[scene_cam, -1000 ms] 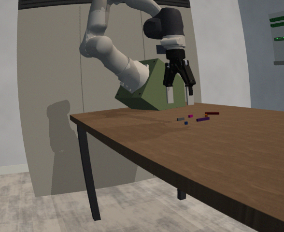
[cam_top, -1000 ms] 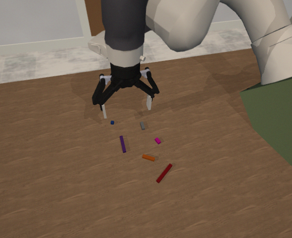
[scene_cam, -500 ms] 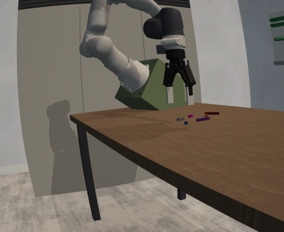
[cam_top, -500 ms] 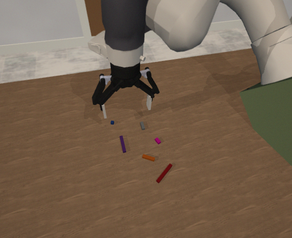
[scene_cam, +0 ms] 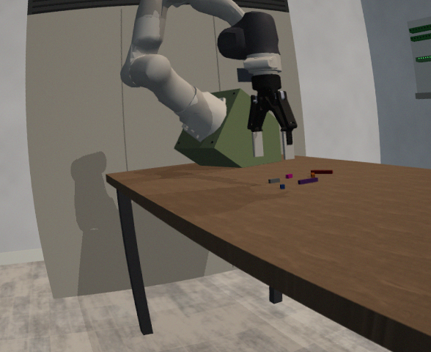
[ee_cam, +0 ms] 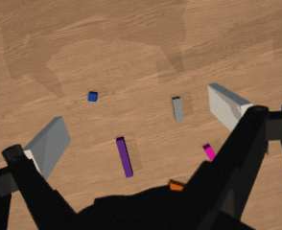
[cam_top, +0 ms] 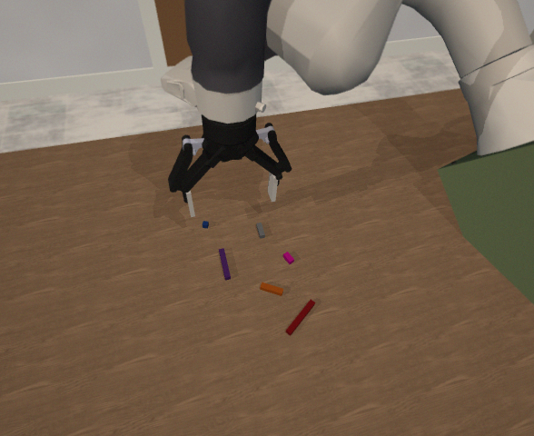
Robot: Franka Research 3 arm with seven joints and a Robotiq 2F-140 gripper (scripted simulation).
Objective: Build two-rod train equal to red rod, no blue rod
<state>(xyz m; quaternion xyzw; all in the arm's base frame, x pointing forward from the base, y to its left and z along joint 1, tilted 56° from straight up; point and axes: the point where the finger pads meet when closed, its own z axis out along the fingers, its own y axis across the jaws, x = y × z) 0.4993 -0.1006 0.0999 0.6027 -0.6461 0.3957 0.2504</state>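
Note:
Several rods lie apart on the wooden table. The red rod (cam_top: 300,317) is nearest the front, with the orange rod (cam_top: 271,288) just behind it. The magenta rod (cam_top: 288,257), the grey rod (cam_top: 260,230), the purple rod (cam_top: 223,263) and the small blue rod (cam_top: 205,223) lie further back. My gripper (cam_top: 231,202) hangs open and empty above the table, behind the blue and grey rods. In the wrist view the grey rod (ee_cam: 177,108), blue rod (ee_cam: 92,96) and purple rod (ee_cam: 124,156) show between the fingers; the orange rod (ee_cam: 176,185) is partly hidden and the red rod is out of sight.
The arm's green base block (scene_cam: 231,130) stands at the table's back edge, and its green foot (cam_top: 507,206) fills the right side. The table's left edge (scene_cam: 193,231) drops to the floor.

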